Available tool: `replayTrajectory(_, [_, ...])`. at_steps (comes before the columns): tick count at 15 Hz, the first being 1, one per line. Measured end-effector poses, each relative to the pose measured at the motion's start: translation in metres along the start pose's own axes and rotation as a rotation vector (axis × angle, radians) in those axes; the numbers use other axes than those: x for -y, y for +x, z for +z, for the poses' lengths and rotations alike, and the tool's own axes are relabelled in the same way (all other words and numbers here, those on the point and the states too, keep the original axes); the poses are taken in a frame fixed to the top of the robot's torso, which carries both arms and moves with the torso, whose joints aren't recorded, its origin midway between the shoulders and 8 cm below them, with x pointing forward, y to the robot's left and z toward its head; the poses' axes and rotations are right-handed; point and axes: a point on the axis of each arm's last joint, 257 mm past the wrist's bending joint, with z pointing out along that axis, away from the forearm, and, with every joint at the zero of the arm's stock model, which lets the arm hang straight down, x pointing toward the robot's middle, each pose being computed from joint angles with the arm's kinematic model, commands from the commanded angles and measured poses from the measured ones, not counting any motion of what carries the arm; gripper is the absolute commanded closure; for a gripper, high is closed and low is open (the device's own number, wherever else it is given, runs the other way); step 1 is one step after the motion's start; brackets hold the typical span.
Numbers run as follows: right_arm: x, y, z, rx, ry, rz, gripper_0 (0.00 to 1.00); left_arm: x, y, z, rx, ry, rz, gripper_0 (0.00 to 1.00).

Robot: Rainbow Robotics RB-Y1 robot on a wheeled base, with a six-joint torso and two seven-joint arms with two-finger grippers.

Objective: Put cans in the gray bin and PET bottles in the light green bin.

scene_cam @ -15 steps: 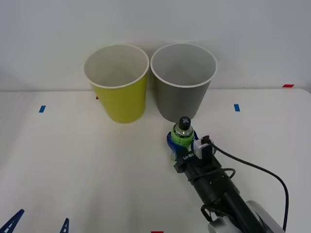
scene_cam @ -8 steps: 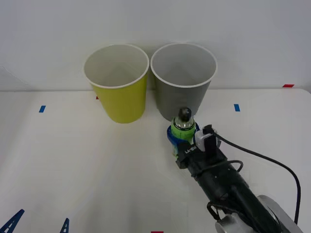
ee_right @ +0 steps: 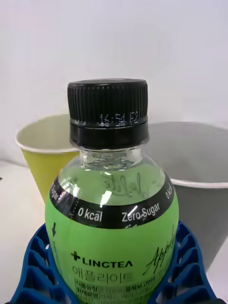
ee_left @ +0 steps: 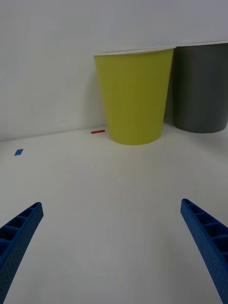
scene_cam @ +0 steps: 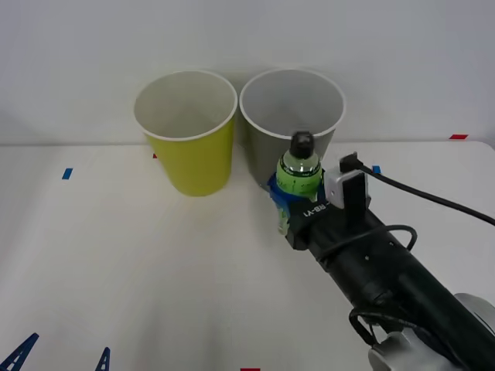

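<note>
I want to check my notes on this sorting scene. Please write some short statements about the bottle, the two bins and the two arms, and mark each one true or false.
1. The right gripper holds the PET bottle with its jaws shut around it. True.
2. The bottle's cap is white. False: it is black.
3. The bottle lies inside the light green bin. False: it is upright in the gripper, in front of the gray bin.
4. The two bins stand side by side, the light green one on the robot's left. True.
5. The left gripper grips a can. False: its jaws are open over the bare table.
</note>
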Motion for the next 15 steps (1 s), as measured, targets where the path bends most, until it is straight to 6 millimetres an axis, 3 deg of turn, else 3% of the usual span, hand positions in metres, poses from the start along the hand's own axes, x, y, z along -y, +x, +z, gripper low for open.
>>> replayTrajectory(4, [-0.002,-0.030,0.010,0.025,0.039,0.036,1.00,0.000,0.000,0.000,0.000,0.000,0.000,0.00])
replayTrajectory(7, [-0.015,-0.063,0.016,0.053,0.023,0.099,1.00,0.000,0.000,0.000,0.000,0.000,0.000,0.00])
replayTrajectory(15, [-0.027,-0.106,0.042,0.047,0.033,0.122,1.00,0.000,0.000,0.000,0.000,0.000,0.000,0.00])
